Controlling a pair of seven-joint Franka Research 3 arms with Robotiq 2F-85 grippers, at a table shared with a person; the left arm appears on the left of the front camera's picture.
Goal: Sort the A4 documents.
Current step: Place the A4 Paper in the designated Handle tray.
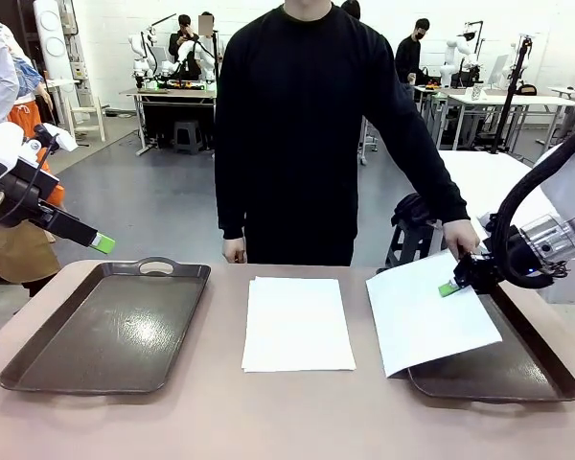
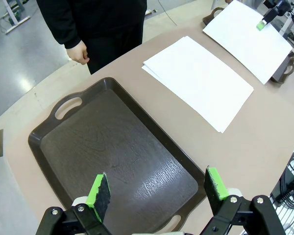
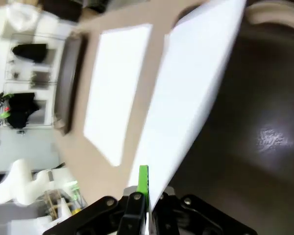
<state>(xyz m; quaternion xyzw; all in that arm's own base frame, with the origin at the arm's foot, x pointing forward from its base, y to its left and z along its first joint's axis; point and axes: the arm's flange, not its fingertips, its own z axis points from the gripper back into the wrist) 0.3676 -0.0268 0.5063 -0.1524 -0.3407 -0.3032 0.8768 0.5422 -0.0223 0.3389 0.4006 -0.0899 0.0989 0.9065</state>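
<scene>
A stack of white A4 documents (image 1: 297, 324) (image 2: 198, 78) (image 3: 116, 88) lies flat in the middle of the table. My right gripper (image 1: 450, 286) (image 3: 144, 183) is shut on the edge of one single sheet (image 1: 426, 316) (image 3: 196, 93) (image 2: 245, 34). That sheet hangs tilted, half over the right dark tray (image 1: 517, 374) (image 3: 255, 122) and half over the table. My left gripper (image 1: 102, 243) (image 2: 157, 188) is open and holds nothing, raised above the left dark tray (image 1: 105, 331) (image 2: 112, 147), which has nothing in it.
A person in black stands at the far edge. One hand (image 1: 460, 236) is close behind my right gripper, the other (image 1: 234, 251) (image 2: 79, 51) hangs at the table edge. Bare tabletop (image 1: 220, 412) runs along the near side.
</scene>
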